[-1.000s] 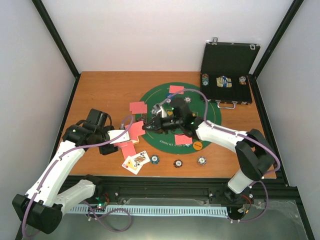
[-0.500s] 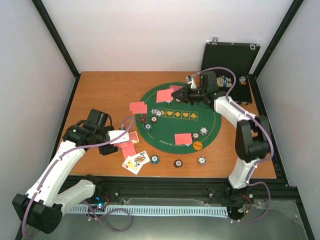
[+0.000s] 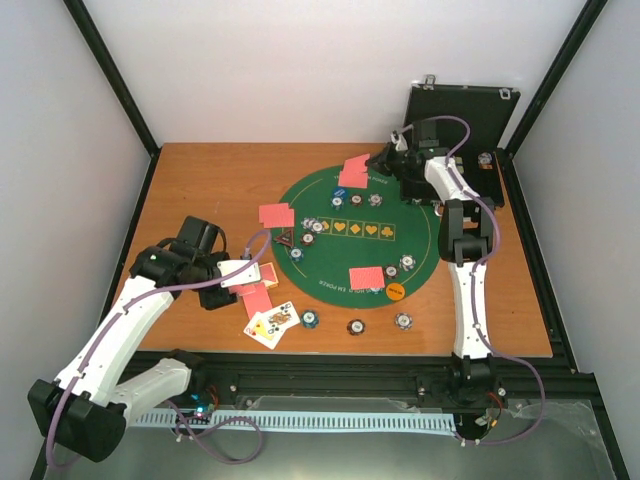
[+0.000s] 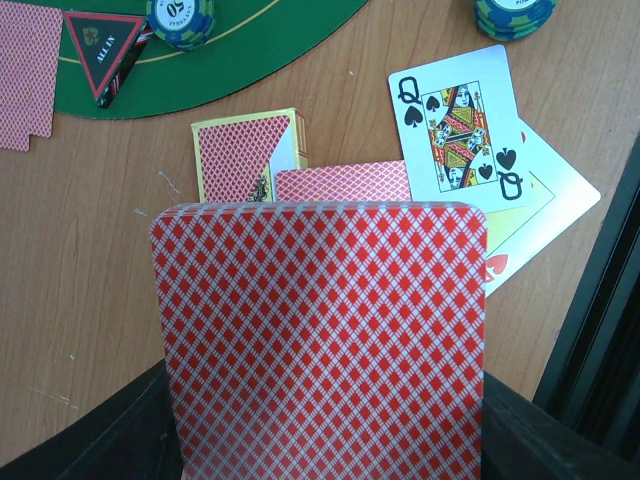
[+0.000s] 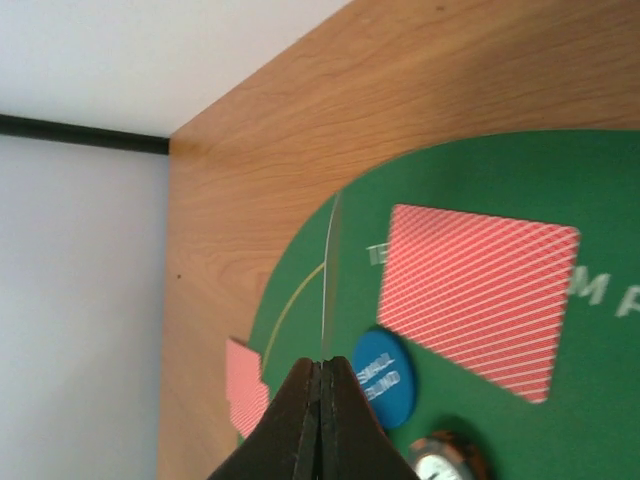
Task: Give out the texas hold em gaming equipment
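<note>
- While everything is carried by the wooden table [image 3: 200, 180], a round green mat [image 3: 320, 205] is spread at its middle, and a black case [image 3: 460, 115] is stood open at the far right corner.
- The left gripper [image 3: 232, 275] is held over the near left part of the table, just left of the mat. Its jaws are pressed onto a deck of red-backed cards [image 4: 320, 340], whose back is turned to the wrist camera.
- The right gripper [image 5: 320, 368] is stretched to the mat's far edge, beside the case. Its fingers are pressed together on a thin card [image 5: 327, 280], seen edge-on above the felt.
- A face-down card [image 3: 367, 277] is laid on the mat's near part.
- A queen of spades [image 4: 455, 125] is laid face-up on the wood beside a card box [image 4: 250, 155].
- Three poker chips [image 3: 355, 326] are lined up on the wood in front of the mat.
- An orange disc [image 3: 396, 292] is set at the mat's near rim, a blue disc [image 5: 383, 378] on the far felt, and a red-edged triangle [image 4: 103, 52] at the mat's left edge.
</note>
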